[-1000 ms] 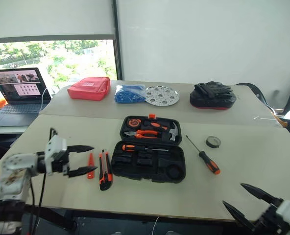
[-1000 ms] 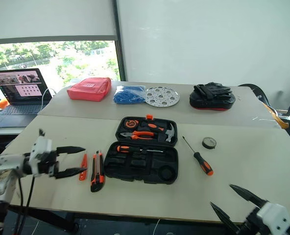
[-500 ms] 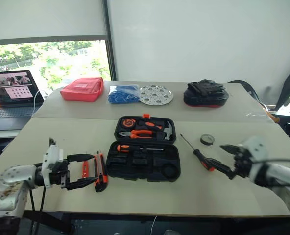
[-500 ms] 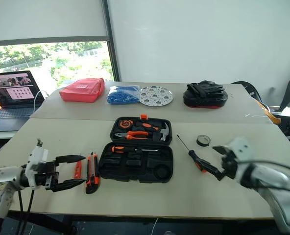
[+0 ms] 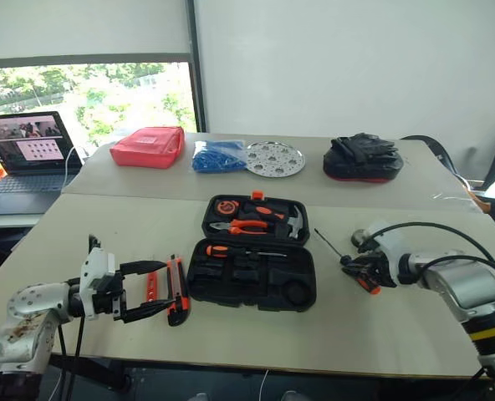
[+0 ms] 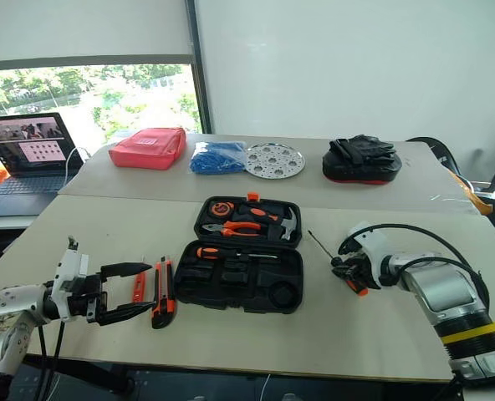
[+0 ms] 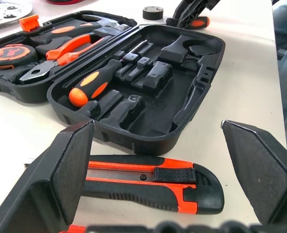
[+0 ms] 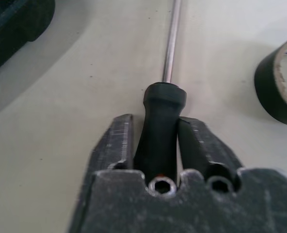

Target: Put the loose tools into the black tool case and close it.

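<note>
Screwdriver, lying on the surface right of the open black tool case, is pinched at its handle by the closed right tool, so it could swivel if lifted, while the left tool is spread wide, empty

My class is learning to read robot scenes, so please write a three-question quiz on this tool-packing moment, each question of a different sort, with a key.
1. True or false: the black tool case lies open on the table.
2. What is the right gripper closed on? A. the tape roll B. the long screwdriver C. the utility knife
3. Fill in: the left gripper is ____, its fingers either side of the utility knife.

Key: 1 true; 2 B; 3 open
</note>
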Available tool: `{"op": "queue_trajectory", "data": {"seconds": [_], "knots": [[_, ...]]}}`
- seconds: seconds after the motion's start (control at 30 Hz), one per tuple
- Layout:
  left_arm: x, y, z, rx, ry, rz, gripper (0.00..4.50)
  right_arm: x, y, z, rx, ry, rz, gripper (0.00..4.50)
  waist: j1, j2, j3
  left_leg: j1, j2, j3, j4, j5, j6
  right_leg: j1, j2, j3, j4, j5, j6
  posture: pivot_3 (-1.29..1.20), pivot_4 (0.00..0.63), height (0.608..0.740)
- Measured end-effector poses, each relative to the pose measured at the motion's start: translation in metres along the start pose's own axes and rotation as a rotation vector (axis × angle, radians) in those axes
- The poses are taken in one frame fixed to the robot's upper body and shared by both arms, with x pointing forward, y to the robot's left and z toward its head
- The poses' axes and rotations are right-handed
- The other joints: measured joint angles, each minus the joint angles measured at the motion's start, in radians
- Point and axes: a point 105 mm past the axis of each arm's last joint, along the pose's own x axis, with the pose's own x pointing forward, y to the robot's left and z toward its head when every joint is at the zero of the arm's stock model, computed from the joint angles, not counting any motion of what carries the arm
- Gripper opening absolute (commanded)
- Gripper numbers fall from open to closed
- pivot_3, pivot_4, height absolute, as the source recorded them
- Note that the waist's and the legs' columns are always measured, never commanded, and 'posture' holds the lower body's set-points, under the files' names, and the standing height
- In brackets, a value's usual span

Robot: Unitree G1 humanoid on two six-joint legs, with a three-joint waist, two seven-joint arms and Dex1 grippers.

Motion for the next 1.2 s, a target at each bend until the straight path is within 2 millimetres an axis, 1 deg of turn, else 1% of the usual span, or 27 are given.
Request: {"op": "queue_trajectory", "data": {"seconds": [0.03, 0.13, 0.2, 0.23, 0.27, 0.3, 0.33, 0.4, 0.53, 0.6, 0.63, 0.7, 0.83, 0.97, 1.1, 1.2], "knots": [[-0.001, 0.000, 0.001, 0.003, -0.001, 0.006, 4.50, -0.004, 0.000, 0.004, 0.000, -0.034, 0.012, 0.69, 0.000, 0.000, 0.000, 0.000, 0.000, 0.000, 0.000, 0.000, 0.000, 0.000, 0.000, 0.000, 0.000, 0.000, 0.000, 0.00, 0.150, 0.740], [-0.004, 0.000, 0.002, 0.005, -0.008, 0.031, 4.50, -0.018, -0.004, 0.017, -0.072, -0.111, 0.028, 0.69, -0.004, 0.001, 0.000, 0.000, 0.000, 0.001, 0.000, 0.000, 0.000, 0.000, 0.000, 0.000, 0.000, 0.000, 0.000, 0.00, 0.150, 0.740], [-0.006, -0.001, 0.000, -0.007, -0.010, 0.043, 4.50, -0.028, 0.002, 0.040, -0.166, -0.209, 0.070, 0.69, -0.017, 0.001, 0.001, 0.001, 0.001, 0.001, 0.000, 0.000, 0.000, -0.001, 0.001, 0.001, 0.000, 0.001, -0.001, 0.00, 0.150, 0.740], [-0.006, -0.001, 0.000, -0.007, -0.011, 0.046, 4.50, -0.030, 0.009, 0.054, -0.213, -0.251, 0.098, 0.69, -0.027, 0.001, 0.001, 0.001, 0.002, 0.000, 0.000, 0.000, 0.000, 0.000, 0.002, 0.000, 0.001, 0.001, -0.001, 0.00, 0.150, 0.740], [-0.006, -0.002, 0.001, -0.005, -0.014, 0.047, 4.50, -0.030, 0.020, 0.074, -0.273, -0.309, 0.138, 0.69, -0.035, 0.001, 0.001, 0.002, 0.003, 0.001, -0.001, 0.000, 0.000, 0.000, 0.003, 0.001, 0.000, 0.002, -0.003, 0.00, 0.150, 0.740], [-0.006, -0.003, 0.001, -0.004, -0.017, 0.047, 4.50, -0.030, 0.028, 0.085, -0.311, -0.342, 0.164, 0.69, -0.038, 0.001, 0.001, 0.003, 0.003, 0.001, -0.001, 0.000, 0.000, 0.000, 0.003, 0.001, 0.001, 0.003, -0.004, 0.00, 0.150, 0.740], [-0.006, -0.003, 0.001, -0.004, -0.018, 0.050, 4.50, -0.027, 0.042, 0.098, -0.368, -0.378, 0.216, 0.69, -0.040, 0.001, 0.001, 0.005, 0.004, 0.000, -0.001, 0.000, 0.000, 0.002, 0.004, 0.000, 0.001, 0.003, -0.004, 0.00, 0.150, 0.740], [-0.006, -0.004, -0.001, -0.013, -0.018, 0.055, 4.50, -0.017, 0.064, 0.109, -0.428, -0.406, 0.301, 0.69, -0.039, 0.001, 0.001, 0.005, 0.004, 0.000, -0.001, 0.000, 0.000, 0.002, 0.005, 0.000, 0.001, 0.003, -0.004, 0.00, 0.150, 0.740], [-0.008, -0.004, -0.002, -0.021, -0.019, 0.069, 4.50, 0.014, 0.105, 0.113, -0.519, -0.359, 0.455, 0.69, -0.030, 0.001, 0.001, 0.003, 0.003, 0.000, 0.000, 0.000, 0.000, 0.000, 0.003, 0.000, 0.002, 0.003, -0.004, 0.00, 0.150, 0.740], [-0.008, -0.004, -0.002, -0.021, -0.022, 0.076, 4.50, 0.031, 0.117, 0.113, -0.594, -0.310, 0.483, 0.69, -0.026, 0.001, 0.001, 0.003, 0.003, 0.000, 0.000, 0.000, 0.000, 0.000, 0.003, -0.001, 0.001, 0.003, -0.004, 0.00, 0.150, 0.740], [-0.007, -0.004, -0.002, -0.021, -0.024, 0.079, 4.50, 0.038, 0.119, 0.110, -0.612, -0.287, 0.487, 0.69, -0.022, 0.001, 0.001, 0.003, 0.002, 0.000, 0.000, 0.000, 0.000, 0.000, 0.002, -0.001, 0.001, 0.003, -0.004, 0.00, 0.150, 0.740], [-0.008, -0.005, -0.003, -0.027, -0.024, 0.086, 4.50, 0.051, 0.119, 0.103, -0.609, -0.240, 0.484, 0.69, -0.017, 0.000, 0.001, 0.001, 0.002, 0.000, 0.000, 0.000, 0.000, 0.000, 0.001, -0.002, 0.001, 0.003, -0.003, 0.00, 0.150, 0.740], [-0.008, -0.007, -0.006, -0.038, -0.019, 0.093, 4.50, 0.064, 0.115, 0.092, -0.635, -0.177, 0.469, 0.69, -0.015, 0.000, 0.001, 0.000, 0.002, 0.000, 0.000, 0.000, 0.000, -0.002, 0.001, -0.002, 0.001, 0.003, -0.003, 0.00, 0.150, 0.740], [-0.008, -0.008, -0.007, -0.038, -0.017, 0.094, 4.50, 0.067, 0.109, 0.089, -0.647, -0.151, 0.452, 0.69, -0.017, 0.000, 0.001, 0.001, 0.002, 0.000, 0.000, 0.000, 0.000, -0.001, 0.001, -0.002, 0.001, 0.003, -0.003, 0.00, 0.150, 0.740], [-0.008, -0.008, -0.006, -0.035, -0.018, 0.096, 4.50, 0.072, 0.111, 0.088, -0.644, -0.148, 0.450, 0.69, -0.022, 0.000, 0.001, 0.003, 0.002, 0.000, 0.000, 0.001, -0.001, 0.000, 0.001, -0.002, 0.002, 0.003, -0.003, 0.00, 0.150, 0.740], [-0.008, -0.008, -0.006, -0.035, -0.018, 0.098, 4.50, 0.071, 0.111, 0.087, -0.651, -0.142, 0.457, 0.69, -0.023, 0.000, 0.001, 0.003, 0.002, 0.000, 0.000, 0.001, -0.001, 0.000, 0.001, -0.002, 0.002, 0.003, -0.003, 0.00, 0.150, 0.740]]}}
